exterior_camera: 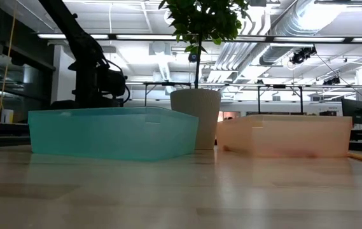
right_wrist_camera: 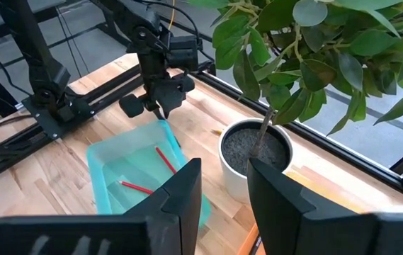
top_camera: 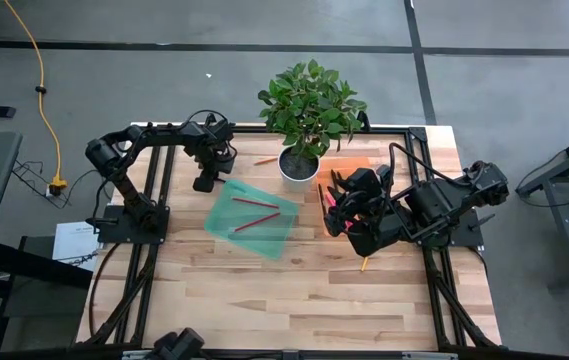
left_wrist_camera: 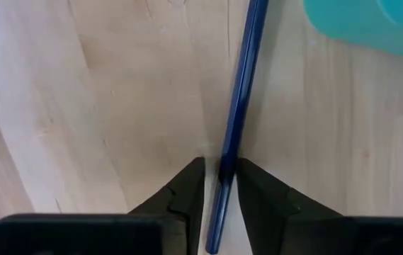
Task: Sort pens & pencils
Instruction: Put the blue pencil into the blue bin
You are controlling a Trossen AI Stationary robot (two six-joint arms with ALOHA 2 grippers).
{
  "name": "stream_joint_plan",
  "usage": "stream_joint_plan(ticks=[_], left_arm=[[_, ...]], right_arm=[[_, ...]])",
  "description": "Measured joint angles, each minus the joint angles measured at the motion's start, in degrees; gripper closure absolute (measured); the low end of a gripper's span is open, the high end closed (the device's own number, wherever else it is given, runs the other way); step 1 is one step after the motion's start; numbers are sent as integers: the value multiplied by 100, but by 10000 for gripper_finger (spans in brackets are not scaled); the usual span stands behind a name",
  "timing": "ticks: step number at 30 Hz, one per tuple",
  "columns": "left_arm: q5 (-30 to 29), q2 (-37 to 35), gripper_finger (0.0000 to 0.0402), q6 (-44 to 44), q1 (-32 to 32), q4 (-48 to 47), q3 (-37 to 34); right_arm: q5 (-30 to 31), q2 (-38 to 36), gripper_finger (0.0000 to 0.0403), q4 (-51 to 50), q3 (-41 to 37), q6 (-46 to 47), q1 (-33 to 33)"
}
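Two red pencils (top_camera: 254,214) are seen lying in the teal tray (top_camera: 226,228), so that part of the sorting is judged done. Several pens (top_camera: 328,200), black and pink, are seen at the orange tray (top_camera: 350,162) beside the plant pot (top_camera: 298,166), mostly hidden under the right arm. One pencil (top_camera: 265,160) is left on the worktop (top_camera: 294,290) to the left of the pot, and a yellow one (top_camera: 364,263) below the right arm.

The left jaws (left_wrist_camera: 220,185) are part open around a blue stick (left_wrist_camera: 238,113), whether pen or pencil cannot be told, just off the teal tray's far corner. Its long axis runs straight out between the fingers, along the worktop, its far end passing beside the tray's edge.

The right jaws (right_wrist_camera: 222,185) are parted with nothing between them, raised over the orange tray
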Motion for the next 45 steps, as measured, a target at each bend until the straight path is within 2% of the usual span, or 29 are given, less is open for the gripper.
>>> stream_joint_plan(ticks=[10, 16, 21, 27, 32, 35, 40, 45], left_arm=[[-53, -45, 392, 20, -2, 64, -10], [-139, -209, 381, 0, -4, 109, -27], [-247, -581, 396, 0, 0, 32, -23], [-258, -1167, 391, -68, -2, -85, 0], [-227, -1676, 400, -90, -2, -323, 230], [3, -1883, 398, -76, -9, -693, 476], [350, -1933, 400, -204, -457, -1404, 872], [565, -1938, 401, -536, -1373, -1376, 1015]], right_arm=[[4, 0, 295, -42, 0, -63, -1], [28, 0, 295, -45, 0, -63, 0], [106, 0, 295, -48, 0, -95, -2], [115, 0, 295, -50, 0, -147, -2], [118, 0, 295, -50, 0, -251, 0], [127, 0, 295, -50, 0, -266, -2], [160, 0, 295, -48, 0, -357, -2], [170, 0, 295, -48, 0, -401, -2]])
